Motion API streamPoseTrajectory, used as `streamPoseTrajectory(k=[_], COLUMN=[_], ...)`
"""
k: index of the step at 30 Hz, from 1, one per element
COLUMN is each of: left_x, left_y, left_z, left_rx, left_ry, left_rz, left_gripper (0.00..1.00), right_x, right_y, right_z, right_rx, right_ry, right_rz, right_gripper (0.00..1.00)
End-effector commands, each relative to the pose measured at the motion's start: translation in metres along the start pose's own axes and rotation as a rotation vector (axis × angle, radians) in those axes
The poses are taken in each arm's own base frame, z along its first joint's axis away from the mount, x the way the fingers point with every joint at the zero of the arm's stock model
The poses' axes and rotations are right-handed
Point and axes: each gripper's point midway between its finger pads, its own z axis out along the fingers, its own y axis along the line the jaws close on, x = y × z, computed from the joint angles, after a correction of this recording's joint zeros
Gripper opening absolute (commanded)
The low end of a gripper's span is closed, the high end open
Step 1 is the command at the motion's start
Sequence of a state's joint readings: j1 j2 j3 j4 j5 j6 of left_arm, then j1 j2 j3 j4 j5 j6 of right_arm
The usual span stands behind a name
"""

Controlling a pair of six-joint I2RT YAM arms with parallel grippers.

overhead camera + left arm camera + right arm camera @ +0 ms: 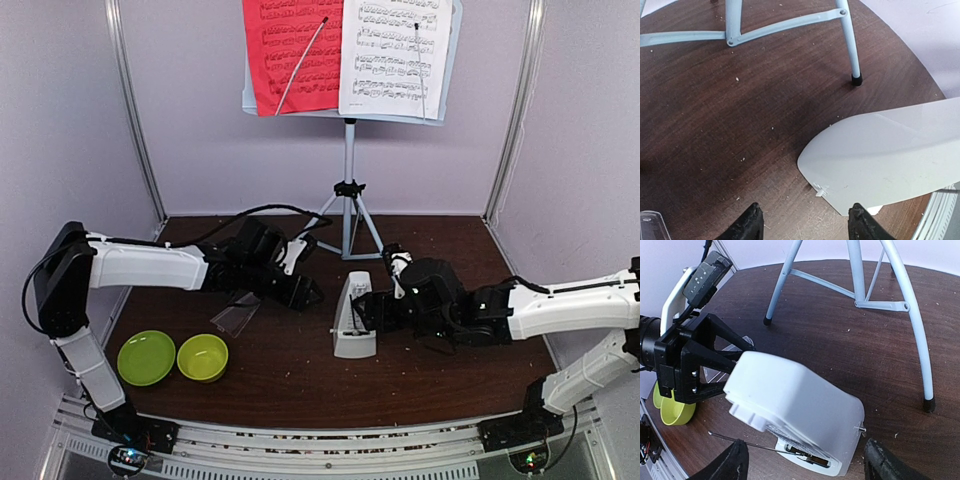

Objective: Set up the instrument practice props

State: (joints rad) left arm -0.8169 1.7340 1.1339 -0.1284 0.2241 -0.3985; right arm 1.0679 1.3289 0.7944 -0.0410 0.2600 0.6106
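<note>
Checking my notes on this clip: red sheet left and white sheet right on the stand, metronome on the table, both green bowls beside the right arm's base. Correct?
Not quite. The top external view shows both green bowls beside the left arm's base, not the right one. The rest of your note holds.

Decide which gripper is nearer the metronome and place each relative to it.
Right. The right gripper reaches in from the right of the metronome, its open jaws straddling it. The left gripper sits just off its left side, apart, jaws open on nothing.
</note>
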Motion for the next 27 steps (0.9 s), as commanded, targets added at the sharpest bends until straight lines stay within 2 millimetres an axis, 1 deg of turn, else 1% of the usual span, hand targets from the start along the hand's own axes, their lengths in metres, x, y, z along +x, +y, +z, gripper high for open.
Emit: streamPoseTrajectory(k=[1, 8, 15, 18, 20, 21, 23, 27], left_x=[-0.017, -0.02, -0.02, -0.019, -0.02, -0.02, -0.02, -0.02], left_y=[0.002, 0.003, 0.005, 0.006, 0.007, 0.009, 0.01, 0.014], left_z=[-0.012, -0.013, -0.014, -0.015, -0.016, -0.016, -0.017, -0.02], left_rx=[-0.025, -0.033, -0.043, -0.048, -0.051, -0.053, -0.054, -0.057], left_ry=[-0.068, -0.076, -0.073, -0.073, -0.077, -0.078, -0.079, -0.092], left_rz=[0.042, 0.041, 0.045, 0.044, 0.043, 0.04, 0.034, 0.017], left_gripper=[0.6, 0.61, 0.61, 0.61, 0.61, 0.62, 0.62, 0.62], right_x=[-0.006, -0.007, -0.005, -0.006, -0.006, -0.005, -0.006, -0.007], right_y=[0.005, 0.009, 0.014, 0.018, 0.022, 0.024, 0.028, 0.028], right_z=[0.002, 0.006, 0.01, 0.009, 0.009, 0.009, 0.008, 0.007], right_rx=[0.022, 0.021, 0.039, 0.063, 0.077, 0.088, 0.109, 0.178], right_ry=[-0.008, -0.009, 0.015, 0.02, 0.021, 0.025, 0.03, 0.032], right_rz=[-0.012, -0.018, -0.043, -0.073, -0.095, -0.11, -0.138, -0.193], right_gripper=[0.81, 0.83, 0.84, 0.88, 0.97, 0.99, 1.0, 1.0])
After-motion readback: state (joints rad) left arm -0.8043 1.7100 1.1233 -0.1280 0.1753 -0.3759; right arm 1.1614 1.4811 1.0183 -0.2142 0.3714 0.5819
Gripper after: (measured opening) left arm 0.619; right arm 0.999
